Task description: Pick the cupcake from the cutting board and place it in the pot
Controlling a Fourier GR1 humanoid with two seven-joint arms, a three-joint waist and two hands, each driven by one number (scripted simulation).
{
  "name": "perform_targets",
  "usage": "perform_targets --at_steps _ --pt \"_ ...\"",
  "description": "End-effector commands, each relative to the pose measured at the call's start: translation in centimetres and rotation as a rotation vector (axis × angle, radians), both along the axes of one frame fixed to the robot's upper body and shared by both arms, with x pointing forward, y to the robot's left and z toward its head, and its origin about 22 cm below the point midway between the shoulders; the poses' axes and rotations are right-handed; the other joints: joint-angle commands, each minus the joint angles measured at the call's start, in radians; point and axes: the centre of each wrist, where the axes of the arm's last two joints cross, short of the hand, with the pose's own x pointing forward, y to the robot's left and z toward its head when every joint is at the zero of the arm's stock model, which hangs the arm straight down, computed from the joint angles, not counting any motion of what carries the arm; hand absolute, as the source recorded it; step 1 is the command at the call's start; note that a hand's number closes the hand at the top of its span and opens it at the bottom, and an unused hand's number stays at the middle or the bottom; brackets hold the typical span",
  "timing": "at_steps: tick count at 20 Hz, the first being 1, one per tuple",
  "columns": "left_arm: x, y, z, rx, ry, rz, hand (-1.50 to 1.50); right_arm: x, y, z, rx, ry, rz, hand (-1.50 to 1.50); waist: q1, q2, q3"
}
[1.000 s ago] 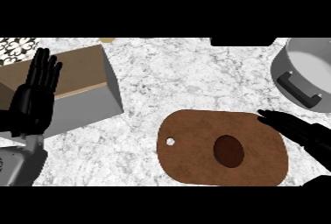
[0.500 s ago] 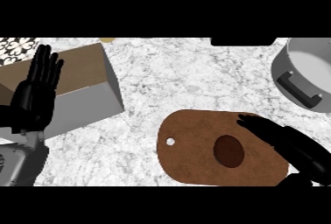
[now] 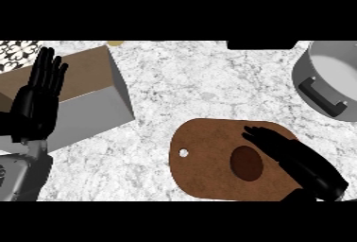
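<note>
A dark brown cupcake sits on the brown cutting board at the lower middle of the head view. My right hand lies over the board's right part, fingers straight and open, right beside the cupcake. The grey pot with a black handle stands at the upper right, far from the hand. My left hand rests open at the left edge, fingers up.
A brown-topped grey box stands at the left next to my left hand. A patterned object shows in the top left corner. A dark item lies at the top edge. The marble counter spreads between box and pot.
My right hand has moved left from the board's right edge onto the board, ending next to the cupcake. The left hand has not moved.
</note>
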Motion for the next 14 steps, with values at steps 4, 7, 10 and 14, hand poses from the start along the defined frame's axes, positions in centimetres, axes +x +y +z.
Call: perform_targets --at_steps 4,7,10,14 --pt "-0.1 0.6 -1.5 -0.008 0.037 -0.028 0.00 0.0 1.1 -0.4 -0.096 -0.002 -0.068 -1.50 -0.005 0.008 -0.007" --pt "0.0 -2.1 -1.5 -0.026 0.052 -0.020 0.00 1.4 1.5 -2.1 -0.069 0.020 -0.064 -1.50 -0.003 0.008 -0.007" --pt "1.1 0.0 -0.6 -0.026 0.039 -0.006 0.00 2.1 2.5 -3.8 -0.053 0.017 -0.078 -1.50 -0.004 0.008 -0.007" --pt "1.2 -0.5 0.1 -0.017 0.029 -0.020 0.00 2.7 2.1 -7.1 -0.063 0.009 -0.036 -1.50 -0.001 0.009 -0.006"
